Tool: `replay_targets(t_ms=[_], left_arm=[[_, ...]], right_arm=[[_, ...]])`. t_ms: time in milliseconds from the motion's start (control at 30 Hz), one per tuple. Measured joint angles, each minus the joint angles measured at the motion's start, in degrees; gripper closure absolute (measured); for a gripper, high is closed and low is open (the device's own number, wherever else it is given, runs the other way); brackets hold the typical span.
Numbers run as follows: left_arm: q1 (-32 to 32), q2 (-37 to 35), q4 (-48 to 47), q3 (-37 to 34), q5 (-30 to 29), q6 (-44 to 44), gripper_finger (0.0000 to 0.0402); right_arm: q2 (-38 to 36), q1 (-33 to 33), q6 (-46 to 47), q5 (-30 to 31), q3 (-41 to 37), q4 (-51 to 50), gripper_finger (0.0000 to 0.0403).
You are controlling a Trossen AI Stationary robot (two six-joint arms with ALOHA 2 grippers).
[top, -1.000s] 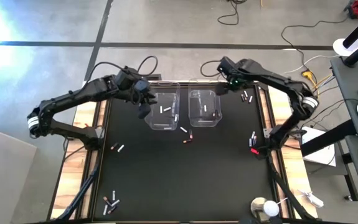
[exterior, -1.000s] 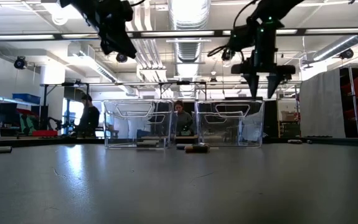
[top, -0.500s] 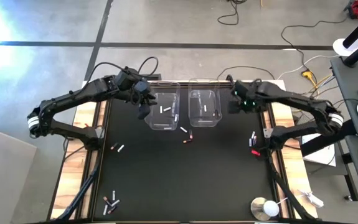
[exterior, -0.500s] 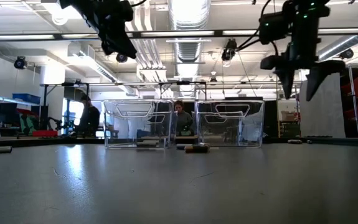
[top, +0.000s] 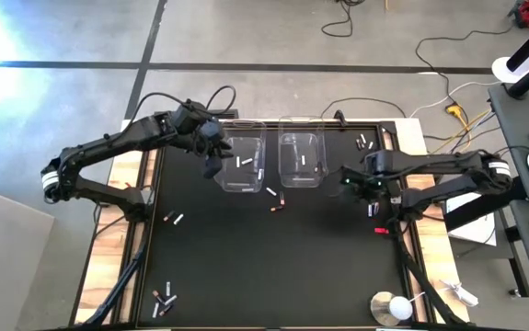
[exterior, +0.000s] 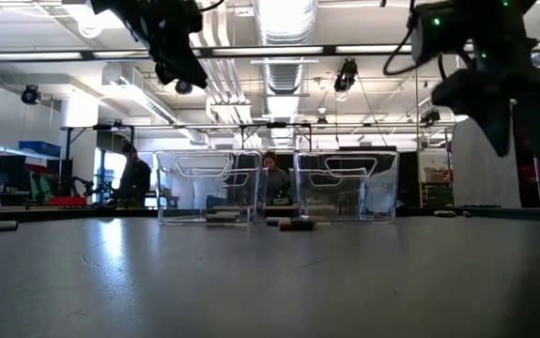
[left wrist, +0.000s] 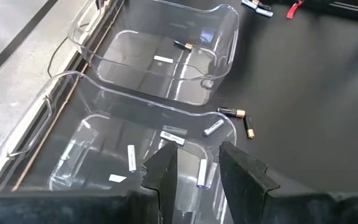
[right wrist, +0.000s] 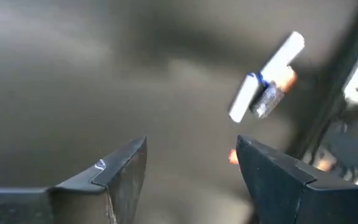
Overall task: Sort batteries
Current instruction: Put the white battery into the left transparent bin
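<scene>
Two clear bins stand side by side at the table's far middle: the left bin [top: 241, 161] and the right bin [top: 302, 158]. Each has a few batteries lying on its floor. My left gripper [top: 211, 165] hangs open over the left bin's left rim [left wrist: 135, 93], nothing between its fingers [left wrist: 196, 152]. My right gripper [top: 361, 184] points down, open, above the black mat near the table's right side. Just to its right lie two white batteries and a dark one [right wrist: 266, 81], close together on the mat. Loose batteries [top: 276, 198] lie in front of the bins.
More batteries lie at the far right [top: 365, 142], the right edge [top: 373, 204], the left [top: 173, 219] and the near left corner [top: 163, 296]. A red clip [top: 380, 230] lies near the right edge. A round white-topped disc [top: 398, 306] sits at the near right.
My right gripper has swung from beside the right bin's far right corner toward the table's near edge along the right side, sinking and turning as it went. It now hangs over the mat near the right-edge batteries.
</scene>
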Motion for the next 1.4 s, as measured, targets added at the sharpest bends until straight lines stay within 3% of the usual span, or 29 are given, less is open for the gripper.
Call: replay_targets(t_ms=[133,267,833,1400], left_arm=[[-1.01,-0.02,-0.02,-0.02,0.0,-1.46,0.0303],[-2.26,-0.02,-0.02,-0.02,0.02,-1.87,0.0303],[-3.38,0.09,3.19,-0.04,-0.04,-4.55,0.0303],[-4.19,0.09,2.69,-0.04,-0.09,-5.11,0.0303]], right_arm=[[-0.13,0.34,5.56,-0.42,-4.32,0.98,0.0177],[0.37,0.34,5.0,-0.71,-7.07,3.29,0.0192],[14.56,-2.61,-16.5,-0.35,-8.03,6.32,0.0239],[17.56,-2.72,-21.02,-3.1,-11.09,11.18,0.0251]])
